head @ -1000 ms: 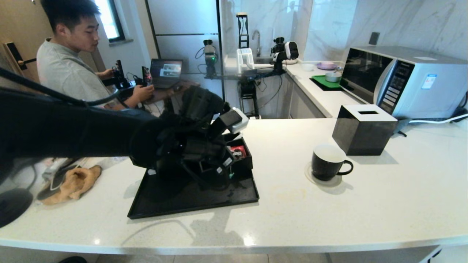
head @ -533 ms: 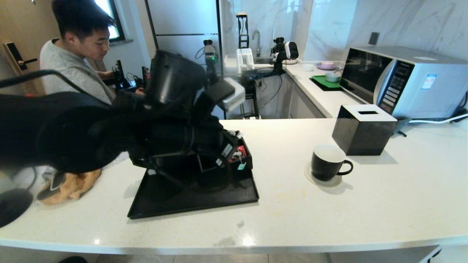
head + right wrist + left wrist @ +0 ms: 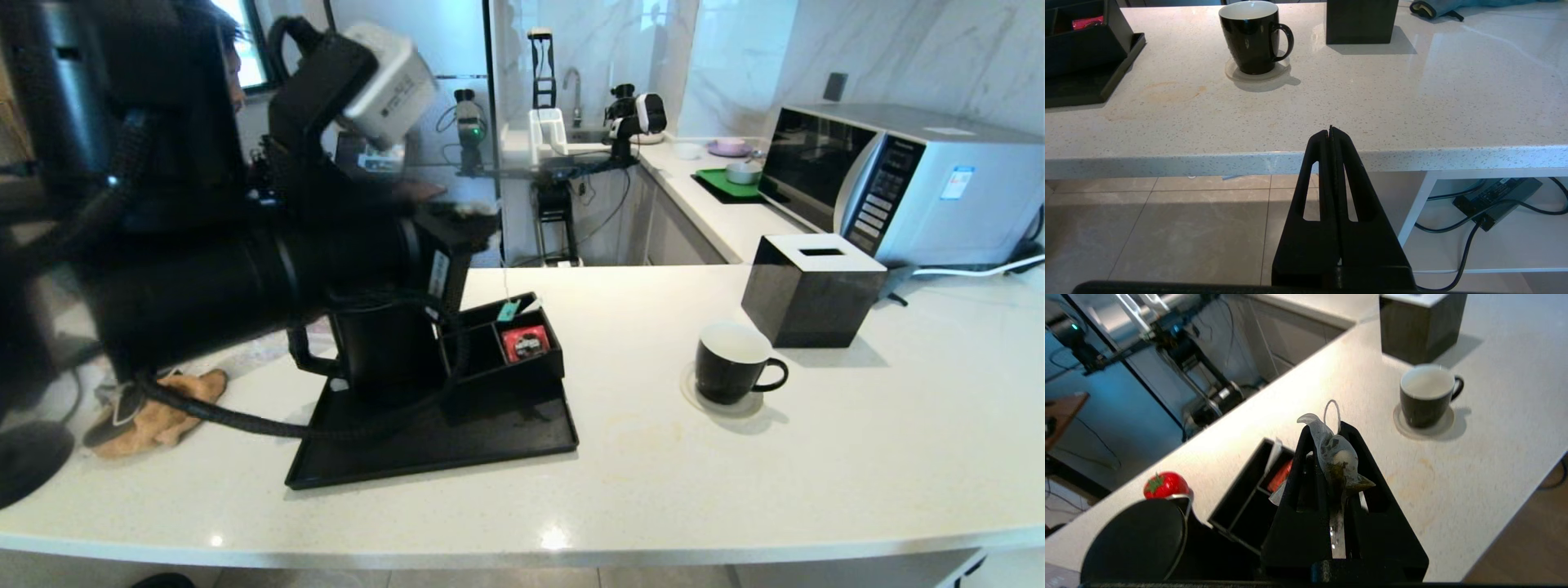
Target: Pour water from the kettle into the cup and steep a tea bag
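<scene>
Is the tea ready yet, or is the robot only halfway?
Not yet. Done: the left hand has the tea bag pinched, lifted above the black organizer. The cup sits apart on its coaster; whether it holds water is unclear. Left: dunk the bag. The right hand rests shut in front of the counter edge.

Black cup [image 3: 732,366] white inside, grey translucent tea bag [image 3: 1337,457], speckled white counter [image 3: 735,474]

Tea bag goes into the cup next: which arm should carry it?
Left. The left gripper is already shut on the tea bag, raised above the tray. The right gripper sits shut and empty in front of the counter edge.
</scene>
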Controlling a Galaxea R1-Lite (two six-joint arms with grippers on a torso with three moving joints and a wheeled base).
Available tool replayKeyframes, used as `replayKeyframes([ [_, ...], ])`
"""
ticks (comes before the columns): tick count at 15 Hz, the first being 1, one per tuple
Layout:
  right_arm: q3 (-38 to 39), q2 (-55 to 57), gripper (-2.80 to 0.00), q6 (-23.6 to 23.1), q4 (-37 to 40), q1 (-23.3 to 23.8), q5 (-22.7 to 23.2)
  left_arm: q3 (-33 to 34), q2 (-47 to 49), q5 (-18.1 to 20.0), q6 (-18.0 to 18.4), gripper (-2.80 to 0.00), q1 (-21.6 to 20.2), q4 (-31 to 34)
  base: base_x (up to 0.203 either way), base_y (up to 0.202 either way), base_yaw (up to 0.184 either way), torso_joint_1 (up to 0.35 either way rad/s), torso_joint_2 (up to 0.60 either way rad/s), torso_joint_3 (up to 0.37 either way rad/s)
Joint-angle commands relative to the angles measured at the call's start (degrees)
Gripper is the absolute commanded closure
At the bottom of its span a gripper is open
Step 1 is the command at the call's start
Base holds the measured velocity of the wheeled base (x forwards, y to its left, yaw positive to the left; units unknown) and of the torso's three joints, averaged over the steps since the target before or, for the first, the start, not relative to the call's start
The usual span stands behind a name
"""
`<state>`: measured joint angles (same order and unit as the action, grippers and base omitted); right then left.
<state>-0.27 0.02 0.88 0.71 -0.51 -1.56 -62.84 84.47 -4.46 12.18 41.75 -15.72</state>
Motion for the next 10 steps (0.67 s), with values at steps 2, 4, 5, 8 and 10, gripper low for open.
replayKeyframes([
  [2, 0.00, -0.02, 0.00, 0.00, 0.00, -0.02, -0.02, -0.96, -0.91, -0.02, -0.13, 0.00, -0.01, -1.54, 0.000, 0.000, 0.000, 0.000, 0.00, 0.000],
  [4, 0.00, -0.02, 0.00, 0.00, 0.00, -0.02, -0.02, -1.86, -0.97, -0.02, -0.75, 0.00, -0.02, -1.68, 0.000, 0.000, 0.000, 0.000, 0.00, 0.000],
  [5, 0.00, -0.02, 0.00, 0.00, 0.00, -0.02, -0.02, -2.13, -0.99, -0.09, -0.75, 0.00, -0.09, -1.68, 0.000, 0.000, 0.000, 0.000, 0.00, 0.000],
  [8, 0.00, -0.02, 0.00, 0.00, 0.00, -0.02, -0.02, -2.90, -1.33, -0.13, -0.75, 0.00, -0.19, -1.59, 0.000, 0.000, 0.000, 0.000, 0.00, 0.000],
  [10, 0.00, -0.02, 0.00, 0.08, -0.09, -0.02, 0.07, -2.64, -2.12, -0.20, -0.75, 0.00, -0.62, -1.33, 0.000, 0.000, 0.000, 0.000, 0.00, 0.000],
])
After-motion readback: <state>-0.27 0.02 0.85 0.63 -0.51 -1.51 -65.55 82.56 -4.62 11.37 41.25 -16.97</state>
